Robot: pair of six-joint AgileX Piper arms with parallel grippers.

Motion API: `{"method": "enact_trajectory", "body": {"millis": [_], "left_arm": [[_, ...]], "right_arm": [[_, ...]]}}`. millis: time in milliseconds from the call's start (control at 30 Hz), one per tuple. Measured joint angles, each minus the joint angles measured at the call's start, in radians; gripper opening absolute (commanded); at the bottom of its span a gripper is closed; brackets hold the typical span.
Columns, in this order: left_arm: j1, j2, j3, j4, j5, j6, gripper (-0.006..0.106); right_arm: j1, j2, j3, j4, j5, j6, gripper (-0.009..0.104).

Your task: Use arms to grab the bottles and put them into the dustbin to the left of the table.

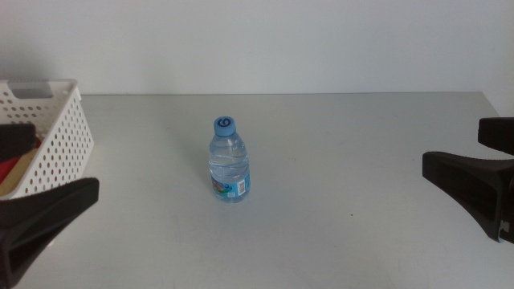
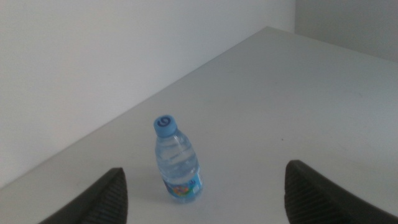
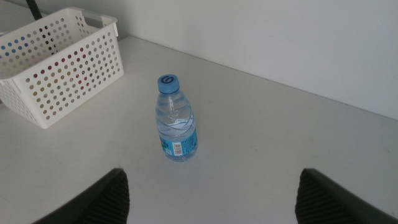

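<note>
Jaws spread wide on both sides: left gripper [image 1: 36, 189] and right gripper [image 1: 482, 164] are high, holding nothing. Between them the water bottle [image 1: 229, 160] stands upright mid-table [image 1: 361, 152]. Farther left, the dustbin [image 1: 56, 136]; the left wrist view misses it, the right wrist catches it.

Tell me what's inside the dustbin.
Through the perforated wall of the dustbin, the middle view shows something red and something pale. The left gripper hides most of the interior; neither can be identified.
</note>
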Motion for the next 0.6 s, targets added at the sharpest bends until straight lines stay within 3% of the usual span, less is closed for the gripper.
{"method": "enact_trajectory", "body": {"millis": [367, 600], "left_arm": [[0.004, 0.096, 0.002, 0.215, -0.363, -0.155, 0.083], [0.074, 0.330, 0.003, 0.251, -0.442, -0.325, 0.083]], "right_arm": [[0.000, 0.000, 0.000, 0.000, 0.001, 0.000, 0.073], [0.000, 0.000, 0.000, 0.000, 0.001, 0.000, 0.073]]}}
